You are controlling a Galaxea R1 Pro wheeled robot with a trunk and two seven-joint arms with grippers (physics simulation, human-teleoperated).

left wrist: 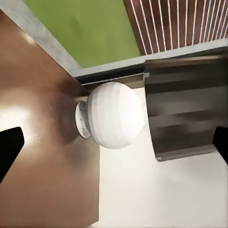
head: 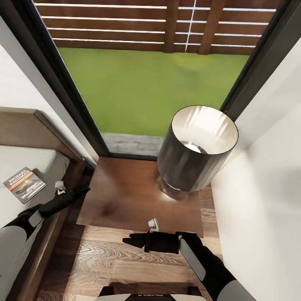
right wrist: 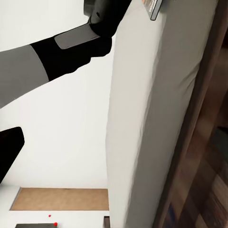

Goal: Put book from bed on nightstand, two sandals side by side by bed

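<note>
Book (head: 24,184) near bed (head: 25,161) edge; nightstand (head: 125,192) front bare.

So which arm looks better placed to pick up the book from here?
Left. The left gripper hangs by the bed's edge, close to the book on the mattress. The right gripper sits over the floor before the nightstand, farther off.
</note>
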